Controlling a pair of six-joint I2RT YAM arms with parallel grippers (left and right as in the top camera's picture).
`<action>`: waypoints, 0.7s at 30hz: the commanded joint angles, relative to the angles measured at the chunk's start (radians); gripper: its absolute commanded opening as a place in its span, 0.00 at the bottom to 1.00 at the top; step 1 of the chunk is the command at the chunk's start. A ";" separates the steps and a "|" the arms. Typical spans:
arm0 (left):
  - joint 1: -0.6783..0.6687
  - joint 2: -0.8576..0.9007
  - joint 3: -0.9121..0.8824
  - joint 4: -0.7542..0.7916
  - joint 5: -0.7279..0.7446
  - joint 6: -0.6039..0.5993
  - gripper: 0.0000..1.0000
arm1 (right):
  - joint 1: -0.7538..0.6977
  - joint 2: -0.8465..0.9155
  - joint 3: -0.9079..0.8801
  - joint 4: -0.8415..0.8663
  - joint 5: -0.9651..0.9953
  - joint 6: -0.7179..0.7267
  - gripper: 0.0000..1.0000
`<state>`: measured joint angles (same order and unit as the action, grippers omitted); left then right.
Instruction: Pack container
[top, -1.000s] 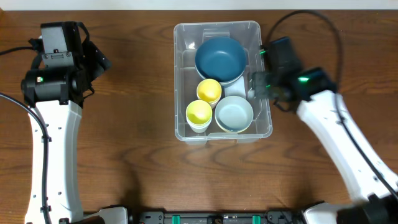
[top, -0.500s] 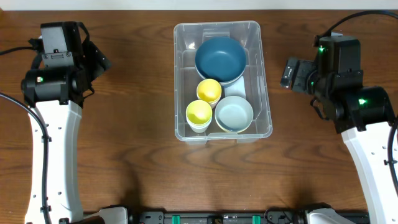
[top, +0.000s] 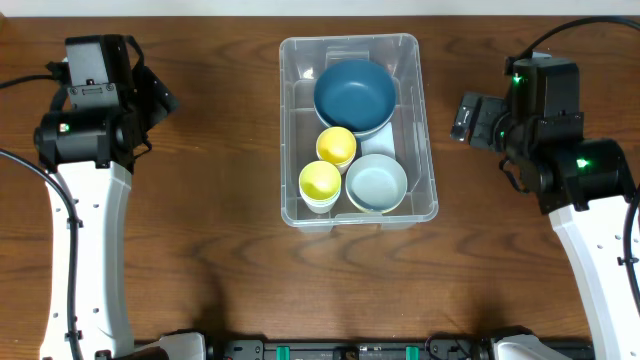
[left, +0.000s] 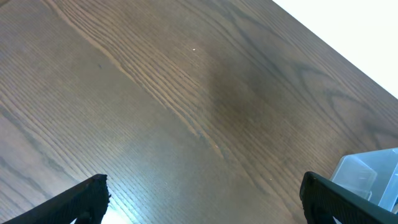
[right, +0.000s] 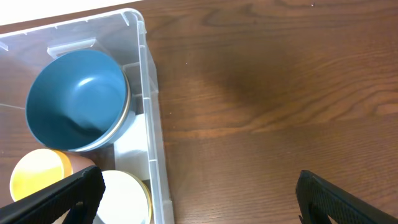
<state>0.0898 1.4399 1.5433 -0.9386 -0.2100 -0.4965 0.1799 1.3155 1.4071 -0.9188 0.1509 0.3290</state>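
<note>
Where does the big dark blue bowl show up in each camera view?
Overhead: the dark blue bowl is at top centre, in the upper end of the clear container.
Left wrist: the bowl is not in it; only a corner of the clear container shows at the lower right edge.
Right wrist: the bowl is at upper left, inside the container wall.
Shared landmark: the clear container, visible in all three views.

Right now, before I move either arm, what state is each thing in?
container: upright, no lid on, four dishes inside.
dark blue bowl: mouth up, empty.
far yellow cup: mouth up, empty.
near yellow cup: mouth up, empty.
pale blue bowl: mouth up, empty.
left gripper: open, holding nothing, over the table.
right gripper: open, holding nothing, outside the container.
</note>
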 joint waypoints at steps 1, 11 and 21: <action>0.002 -0.002 0.015 -0.003 -0.011 0.006 0.98 | -0.004 0.000 0.005 0.005 0.034 0.007 0.99; 0.002 -0.002 0.015 -0.003 -0.011 0.006 0.98 | -0.002 -0.114 -0.019 0.148 0.059 -0.085 0.99; 0.002 -0.002 0.015 -0.003 -0.011 0.006 0.98 | -0.005 -0.603 -0.293 0.560 0.059 -0.297 0.99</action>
<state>0.0898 1.4399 1.5433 -0.9386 -0.2100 -0.4965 0.1799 0.8238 1.2221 -0.4076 0.1982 0.1169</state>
